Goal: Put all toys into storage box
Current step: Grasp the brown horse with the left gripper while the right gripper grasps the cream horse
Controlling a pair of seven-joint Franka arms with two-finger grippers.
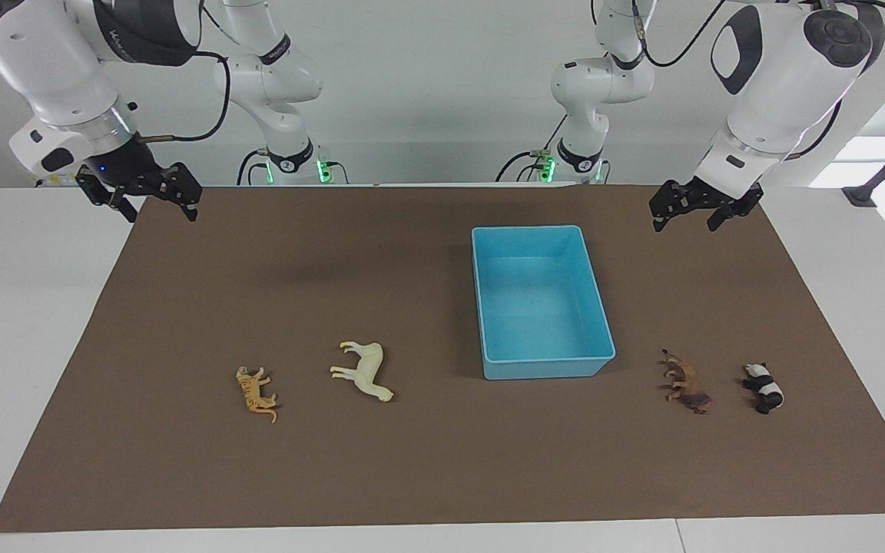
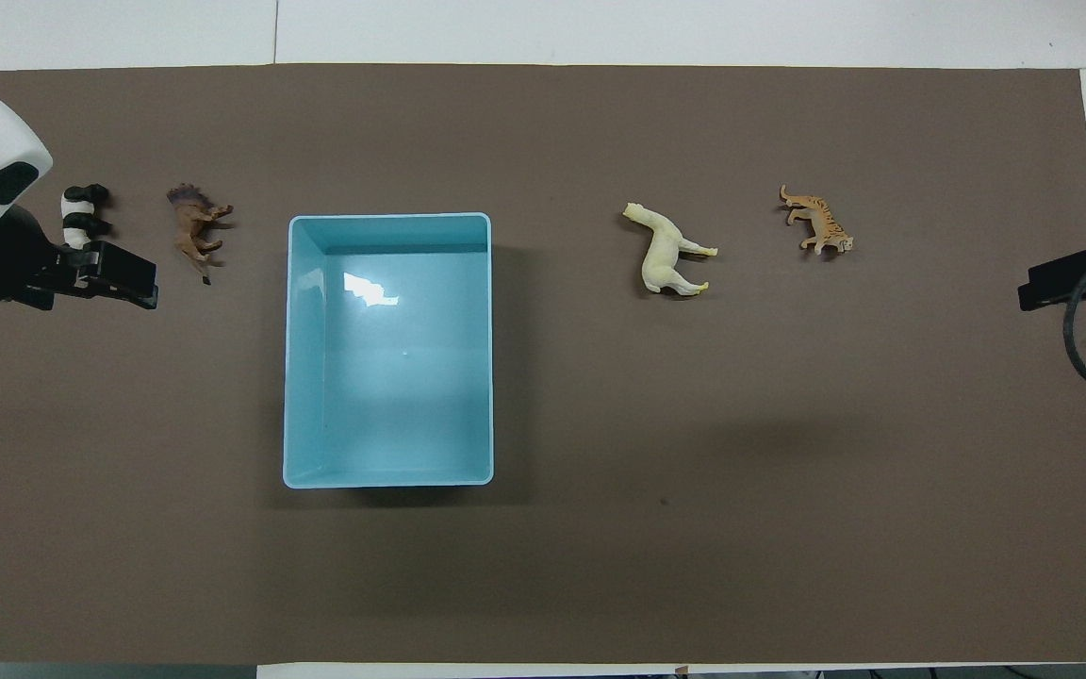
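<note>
Storage box: the light blue storage box (image 1: 542, 303) is sitting empty on the brown mat (image 1: 335, 476), toward the left arm's end of the table.
Horse: the cream-white horse (image 1: 364, 371) is lying on its side on the mat, farther from the robots than the box's middle, between the box and the tiger.
Tiger: the orange striped tiger (image 1: 258, 393) is lying just beside the horse, toward the right arm's end.
Maned animal: the dark brown maned animal (image 1: 687, 382) is lying toward the left arm's end, near the box's farthest corner.
Panda: the black-and-white panda (image 1: 764, 387) is lying just beside the maned animal, closer to the mat's edge.
Left gripper: the left gripper (image 1: 694, 207) is hanging released over the left arm's end of the mat, grasping nothing.
Right gripper: the right gripper (image 1: 152, 193) is hanging released over the right arm's end of the mat, grasping nothing.
</note>
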